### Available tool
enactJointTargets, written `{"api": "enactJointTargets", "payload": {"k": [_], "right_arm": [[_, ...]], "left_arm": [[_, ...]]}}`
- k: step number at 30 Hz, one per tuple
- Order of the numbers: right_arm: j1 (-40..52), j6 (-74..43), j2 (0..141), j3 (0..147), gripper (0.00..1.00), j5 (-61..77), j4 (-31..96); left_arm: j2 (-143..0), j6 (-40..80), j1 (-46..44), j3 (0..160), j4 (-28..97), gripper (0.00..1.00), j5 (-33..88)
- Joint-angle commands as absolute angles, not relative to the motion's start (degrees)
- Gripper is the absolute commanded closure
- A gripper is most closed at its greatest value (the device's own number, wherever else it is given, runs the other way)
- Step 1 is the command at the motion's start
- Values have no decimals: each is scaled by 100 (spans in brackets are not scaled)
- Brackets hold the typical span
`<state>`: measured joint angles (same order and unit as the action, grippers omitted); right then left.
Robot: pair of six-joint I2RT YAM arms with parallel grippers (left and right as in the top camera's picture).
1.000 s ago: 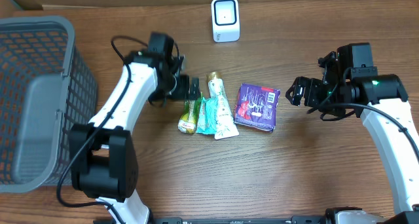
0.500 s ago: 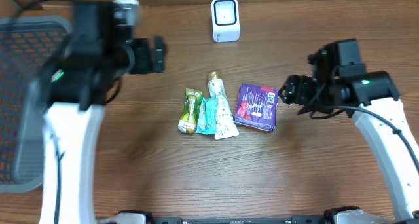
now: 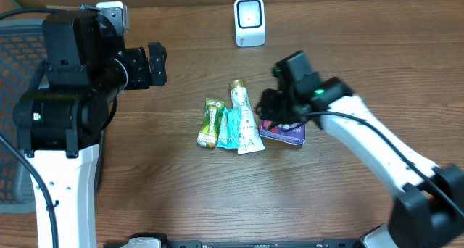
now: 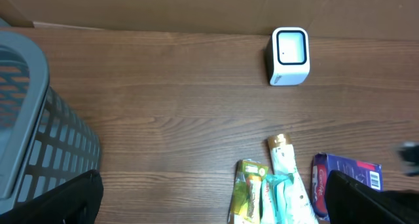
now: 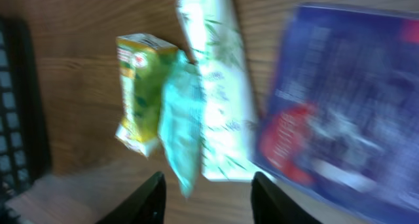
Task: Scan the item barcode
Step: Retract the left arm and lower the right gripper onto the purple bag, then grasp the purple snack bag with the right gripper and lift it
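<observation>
Four items lie side by side mid-table: a green packet [image 3: 210, 123], a teal packet [image 3: 230, 127], a white tube [image 3: 245, 116] and a purple packet [image 3: 289, 133]. The white scanner [image 3: 249, 21] stands at the back. My right gripper [image 3: 270, 106] hovers over the purple packet's left end. In the blurred right wrist view the right gripper [image 5: 209, 201] has its jaws apart over bare wood, below the teal packet [image 5: 180, 126] and the purple packet [image 5: 340, 99]. My left gripper [image 3: 155, 64] is raised at the left, wide open and empty, looking down on the scanner [image 4: 289, 56].
A grey mesh basket [image 4: 39, 139] stands at the table's left edge, under the raised left arm. A cardboard wall runs along the back behind the scanner. Bare wood lies in front of the items and to their right.
My right arm has swung left from the table's right side to above the purple packet, its jaws narrowing. My left arm has lifted away from the items toward the basket.
</observation>
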<state>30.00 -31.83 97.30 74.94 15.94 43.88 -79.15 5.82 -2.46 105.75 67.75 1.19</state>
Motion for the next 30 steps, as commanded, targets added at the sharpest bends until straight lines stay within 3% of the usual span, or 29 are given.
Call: {"api": "enactJointTargets", "payload": {"k": [1,8,21,30], "right_arm": [[3247,-3677,10158,7616,66,1680,3924],[3369,-4204,10711,7616,80,1525,3837],[3258,-3614,10715,7629,73,642,5295],[2051,-3197,10704,7804,71,-180,6206]], "left_arm": [[-7985,513,-217,10624,6772,1,64],[-8025,513,-217,10624,6772,1,64],[-8025,515,-226,10624,6772,1,67],[-8025,513,-226,10624,6772,1,64]]}}
